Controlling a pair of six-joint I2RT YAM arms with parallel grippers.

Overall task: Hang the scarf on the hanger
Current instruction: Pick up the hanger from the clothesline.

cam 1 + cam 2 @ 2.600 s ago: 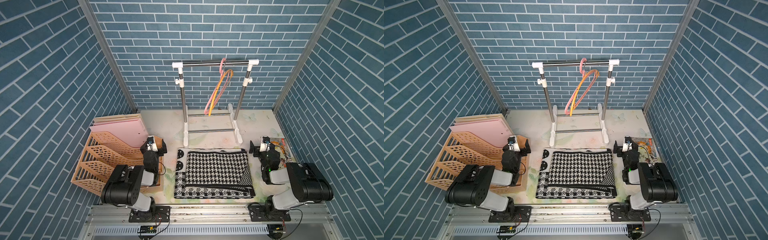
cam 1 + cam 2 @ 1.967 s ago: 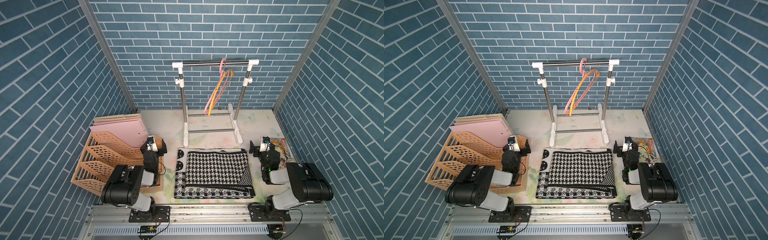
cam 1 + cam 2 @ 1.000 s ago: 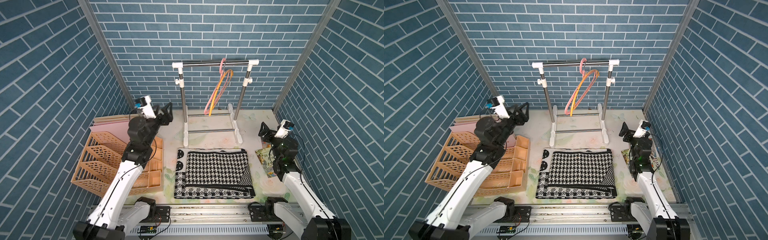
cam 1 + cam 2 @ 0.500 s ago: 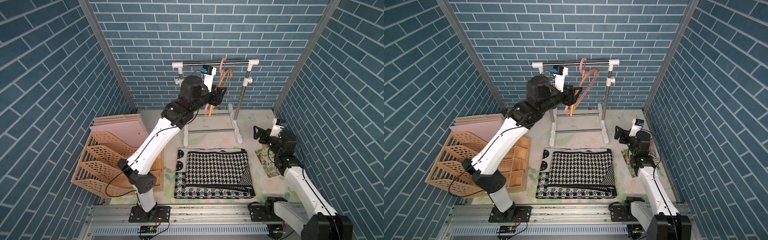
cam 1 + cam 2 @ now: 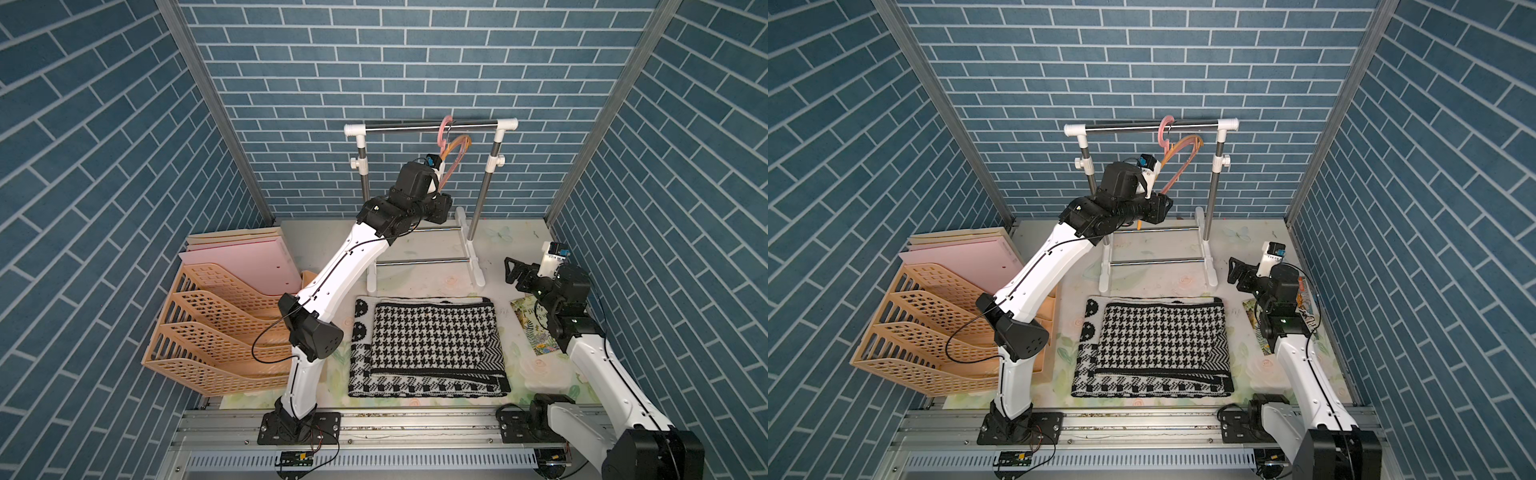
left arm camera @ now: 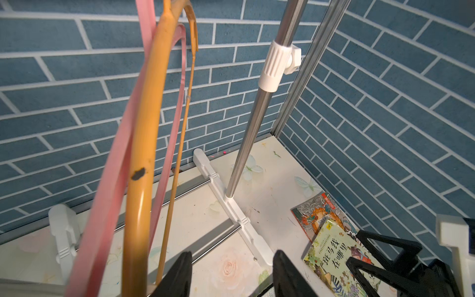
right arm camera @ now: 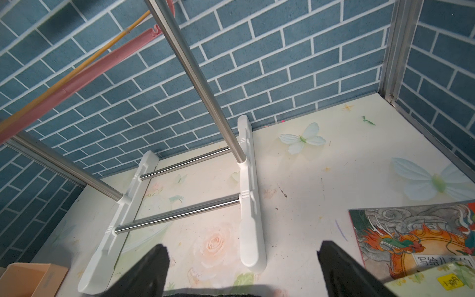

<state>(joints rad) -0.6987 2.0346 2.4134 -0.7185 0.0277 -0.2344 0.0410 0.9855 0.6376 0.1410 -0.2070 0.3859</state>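
The black-and-white houndstooth scarf (image 5: pixel 432 340) (image 5: pixel 1163 340) lies folded flat on the table in front of the rack. A pink hanger (image 5: pixel 444 129) (image 5: pixel 1165 129) and an orange hanger (image 5: pixel 459 145) (image 5: pixel 1185 149) hang together from the rack's top bar (image 5: pixel 407 129). My left gripper (image 5: pixel 441 208) (image 5: pixel 1162 210) is raised at their lower ends. In the left wrist view it (image 6: pixel 231 272) is open and empty, with the orange hanger (image 6: pixel 144 154) and pink hanger (image 6: pixel 113 180) just outside one finger. My right gripper (image 5: pixel 513 272) (image 5: pixel 1237 274) (image 7: pixel 241 270) hovers open and empty to the rack's right.
The rack's white feet and steel rungs (image 7: pixel 180 210) stand on the table behind the scarf. Picture books (image 5: pixel 534 328) (image 6: pixel 331 246) lie at the right, under my right arm. A peach file organiser (image 5: pixel 216 332) with pink folders fills the left side.
My left arm swung from the left side up to the rack, then dropped to the hangers' lower ends while its jaws narrowed. My right gripper moved slightly toward the rack. The scarf has not moved.
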